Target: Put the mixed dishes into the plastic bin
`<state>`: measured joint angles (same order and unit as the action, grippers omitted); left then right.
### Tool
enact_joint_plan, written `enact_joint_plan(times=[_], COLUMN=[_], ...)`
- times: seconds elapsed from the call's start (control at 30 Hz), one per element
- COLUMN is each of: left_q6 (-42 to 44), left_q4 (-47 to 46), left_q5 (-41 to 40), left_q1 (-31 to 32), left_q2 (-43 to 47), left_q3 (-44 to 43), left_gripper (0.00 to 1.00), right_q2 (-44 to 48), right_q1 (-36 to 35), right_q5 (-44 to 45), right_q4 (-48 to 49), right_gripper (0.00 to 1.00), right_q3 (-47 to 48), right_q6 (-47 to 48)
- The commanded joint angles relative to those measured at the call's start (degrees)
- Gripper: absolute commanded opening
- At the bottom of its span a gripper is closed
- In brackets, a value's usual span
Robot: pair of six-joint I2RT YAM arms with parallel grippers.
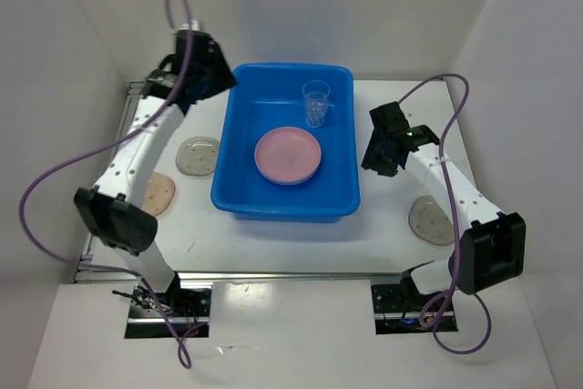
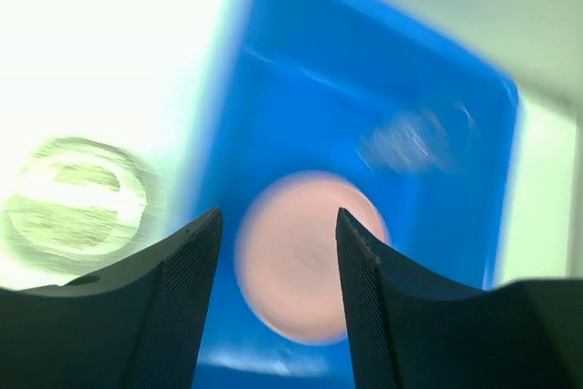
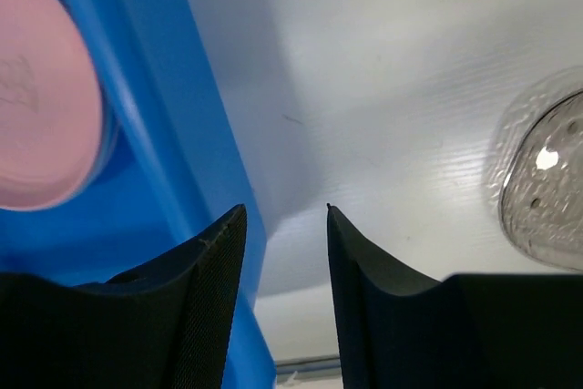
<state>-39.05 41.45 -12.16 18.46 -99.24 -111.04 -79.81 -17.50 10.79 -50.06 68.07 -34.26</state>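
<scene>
Top external view: a white table, boxed by white walls, carries the blue bin. Left gripper and right gripper gape, grasping nothing.

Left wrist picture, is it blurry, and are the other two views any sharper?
Left wrist: motion-smeared, the pink plate, cup and blue bin streaked, table washed out white. Right wrist: sharp, glare spot on the speckled plate. Top external: crisp, evenly lit.

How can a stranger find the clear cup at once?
Find the big blue bin in the middle of the table. In its far right corner stands the clear cup, upright and see-through, unlike the flat pink plate beside it.
</scene>
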Motion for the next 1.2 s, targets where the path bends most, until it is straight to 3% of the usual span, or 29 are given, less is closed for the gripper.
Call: enact_joint_plan(times=[0.0,0.13,0.23,0.47,0.6,0.87,1.17], left_q6=[3.0,4.3,6.7,10.1,11.5,14.0,15.1], left_q4=[-0.7,-2.6,-2.6,-3.7,-5.2,-5.8,-6.4], left_q5=[-3.0,-2.1,-8.1,-4.3,-9.8,-5.0,-3.2], left_q1=[-11.3,-20.8,-20.8,-23.4,-23.9,-24.5,-24.5], left_q2=[5.3,6.6,3.7,-3.9,-5.3,-12.7,-17.0], left_q3=[6.3,16.3,19.1,22.2,24.3,21.7,21.9], left_gripper=[0.60,0.58,0.58,0.59,0.59,0.51,0.50], right_q2=[5.1,8.3,11.5,14.8,15.3,15.1,13.4], right_q1=[-0.3,-0.3,-0.3,-0.3,-0.3,-0.3,-0.3], right_q5=[7.3,5.0,4.5,2.7,2.1,1.5,3.3], right_q4=[-2.8,-2.8,-1.3,0.0,0.0,-1.3,-2.4], right_gripper=[0.47,0.47,0.47,0.48,0.48,0.48,0.48], right_q3=[6.2,5.3,2.7,-1.9,-4.4,-2.6,-0.3], right_q6=[-0.7,-0.7,-1.2,-1.2,-1.2,-1.2,-0.7])
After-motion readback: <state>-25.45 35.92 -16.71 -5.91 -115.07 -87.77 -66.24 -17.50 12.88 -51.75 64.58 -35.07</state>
